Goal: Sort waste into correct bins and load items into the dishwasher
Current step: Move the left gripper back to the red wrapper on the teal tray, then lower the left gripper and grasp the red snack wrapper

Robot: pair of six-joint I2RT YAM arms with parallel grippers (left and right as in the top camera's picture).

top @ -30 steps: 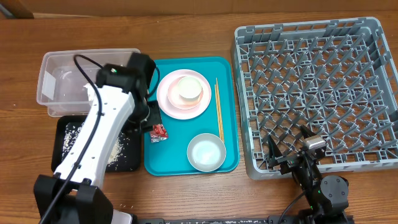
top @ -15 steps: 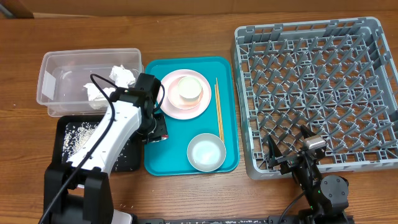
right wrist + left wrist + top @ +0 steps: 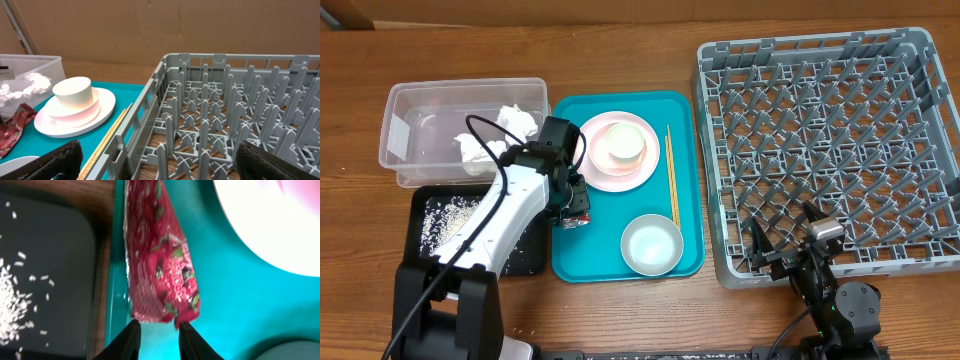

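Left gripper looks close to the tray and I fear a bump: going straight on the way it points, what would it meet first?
The red snack wrapper, lying on the teal tray right at the left gripper's open fingertips. Depth is unclear, but the tray beneath probably follows.

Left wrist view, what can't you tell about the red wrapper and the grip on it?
Left wrist: whether the left gripper pinches the red wrapper; the bottom edge cuts off all but the fingertips.
Overhead: the left arm covers most of the wrapper and the gripper.
Wrapper print: blurred, unreadable.
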